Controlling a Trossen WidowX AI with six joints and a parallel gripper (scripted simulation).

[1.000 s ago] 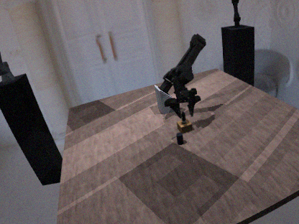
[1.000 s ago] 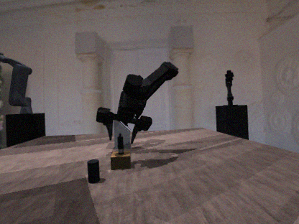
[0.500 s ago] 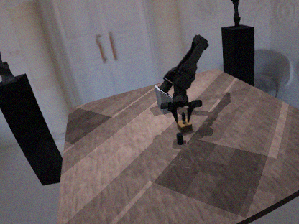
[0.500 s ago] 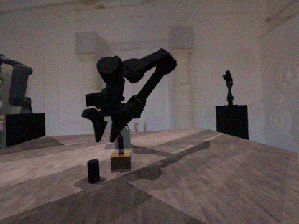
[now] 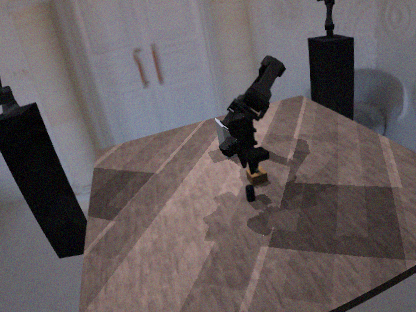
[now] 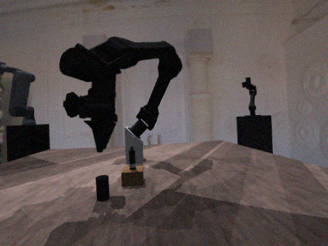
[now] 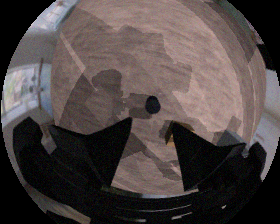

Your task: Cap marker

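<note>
The black cap [image 5: 250, 193] [image 6: 102, 188] [image 7: 152, 105] stands upright and loose on the table, beside the holder block. The orange-brown holder block [image 5: 257, 177] [image 6: 132, 178] [image 7: 168, 137] bears the upright dark marker [image 6: 132, 158], whose tip is bare. In the wrist view a finger covers part of the block, and I cannot make out the marker there. My gripper [image 6: 101, 150] [image 7: 153, 123] is open and empty, its fingers pointing down. It hangs above the table, higher than the cap; in the wrist view the cap shows just beyond the gap between the fingertips.
A pale grey upright panel [image 6: 134, 146] stands behind the holder block, by the arm's base. The wooden table [image 5: 150, 258] [image 6: 189, 227] carries broad shadows of the arm. Black pedestals [image 5: 331, 73] [image 6: 254, 132] with other arms stand beyond the table's edges.
</note>
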